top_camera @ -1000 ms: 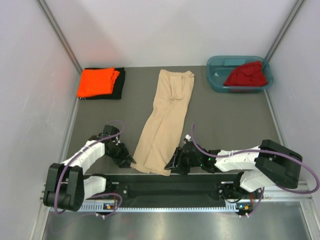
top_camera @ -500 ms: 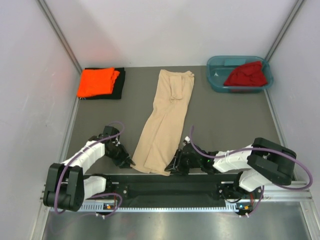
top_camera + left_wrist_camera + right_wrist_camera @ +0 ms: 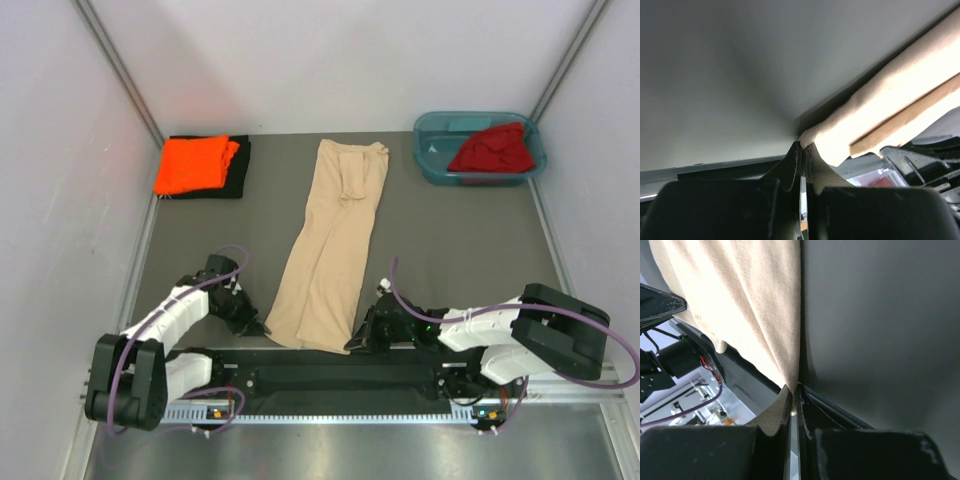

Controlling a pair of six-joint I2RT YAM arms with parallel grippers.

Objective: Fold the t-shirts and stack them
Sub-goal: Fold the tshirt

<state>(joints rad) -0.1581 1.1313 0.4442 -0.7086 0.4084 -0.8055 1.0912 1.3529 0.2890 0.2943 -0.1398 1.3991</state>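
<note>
Beige shirt is laid out long and narrow down the middle of the surface. Left jaws are clamped on its near left corner, and right jaws are pinched tight on its near right corner. Far left of it, the orange shirt sits folded on the black shirt. Far right of it, the red shirt is bunched in the tub.

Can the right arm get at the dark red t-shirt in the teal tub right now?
Probably not yet: the jaws of the right arm are shut on the near corner of the long beige cloth t-shirt. Nothing stands between it and the dark red cloth t-shirt in the teal plastic tub.
</note>
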